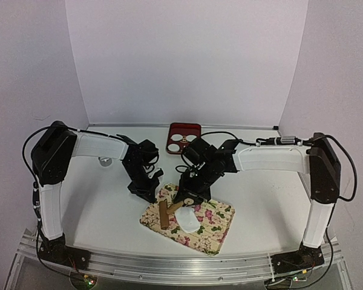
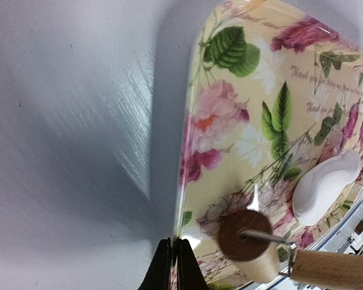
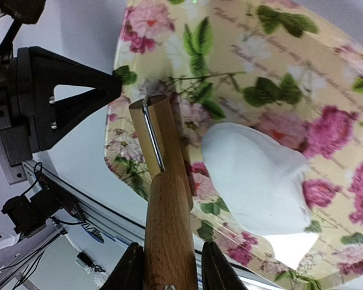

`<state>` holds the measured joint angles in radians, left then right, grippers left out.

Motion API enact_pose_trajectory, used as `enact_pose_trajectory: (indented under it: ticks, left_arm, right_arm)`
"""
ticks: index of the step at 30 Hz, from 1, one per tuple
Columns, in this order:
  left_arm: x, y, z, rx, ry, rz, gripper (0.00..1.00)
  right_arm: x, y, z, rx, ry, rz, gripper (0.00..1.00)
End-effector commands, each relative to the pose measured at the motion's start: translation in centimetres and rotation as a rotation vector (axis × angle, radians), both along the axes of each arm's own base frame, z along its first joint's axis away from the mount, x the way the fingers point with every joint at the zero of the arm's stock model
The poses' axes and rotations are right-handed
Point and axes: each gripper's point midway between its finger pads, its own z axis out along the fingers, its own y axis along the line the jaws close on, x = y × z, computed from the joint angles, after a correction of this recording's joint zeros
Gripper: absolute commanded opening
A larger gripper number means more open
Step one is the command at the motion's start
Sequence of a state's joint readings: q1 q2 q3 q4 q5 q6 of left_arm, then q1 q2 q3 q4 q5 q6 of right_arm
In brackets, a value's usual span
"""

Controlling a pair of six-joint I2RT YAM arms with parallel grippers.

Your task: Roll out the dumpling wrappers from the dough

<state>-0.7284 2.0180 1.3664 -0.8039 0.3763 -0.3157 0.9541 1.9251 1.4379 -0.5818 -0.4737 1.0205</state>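
The dough [image 1: 188, 221] is a smooth white lump lying on the floral mat [image 1: 216, 231]; it also shows in the left wrist view [image 2: 325, 188] and the right wrist view [image 3: 257, 178]. My right gripper [image 1: 190, 196] is shut on the wooden handle [image 3: 168, 223] of a rolling pin, whose roller [image 1: 164, 214] rests on the mat just left of the dough, not touching it. My left gripper [image 1: 149, 191] is shut on the mat's far left edge [image 2: 183, 181], jaws pinched together on it. No round dumpling wrappers show on the mat.
A red tray [image 1: 185, 129] with round white dough wrappers in it stands at the back centre. A small grey metal object [image 1: 104, 161] lies behind the left arm. The table's front rail [image 1: 181, 263] runs just below the mat.
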Motion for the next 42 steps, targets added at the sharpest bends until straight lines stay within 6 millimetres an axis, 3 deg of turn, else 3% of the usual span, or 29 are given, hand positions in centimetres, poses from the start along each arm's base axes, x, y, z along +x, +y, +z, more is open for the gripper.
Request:
enact_pose_trajectory:
  ticks: [1,7,10,12,22,31,39,42]
  left_arm:
    - [2.2,1.6,-1.5,0.029,-0.042,0.097,0.0]
    - [2.3,2.3,-2.0,0.057,-0.033,0.114,0.0]
    - [2.5,2.7,-2.0,0.066,-0.032,0.141,0.0]
    - [2.6,2.8,-2.1,0.066,-0.032,0.157,0.0]
    - [2.4,2.3,-2.0,0.029,-0.015,0.197,0.0]
    - [2.7,2.2,-2.2,0.032,-0.019,0.209,0.0]
    - [2.8,2.0,-1.9,0.02,-0.018,0.204,0.0]
    - [2.6,2.2,-2.2,0.029,-0.013,0.206,0.0]
  right_arm:
    - [0.4,-6.7,0.4,-0.278,-0.064,-0.068,0.0]
    - [1.9,-5.4,7.9,-0.094,-0.152,-0.103,0.0]
    - [2.2,-6.5,9.1,-0.071,-0.161,-0.143,0.0]
    - [2.4,-7.3,8.8,-0.07,-0.157,-0.162,0.0]
    - [1.3,-7.8,4.8,0.018,-0.047,-0.178,0.0]
    - [-1.0,-13.9,-2.4,-0.168,0.073,-0.273,0.0]
    - [0.5,-12.4,-7.6,-0.245,0.102,-0.163,0.0]
    - [0.2,-13.6,-8.3,-0.266,0.131,-0.189,0.0]
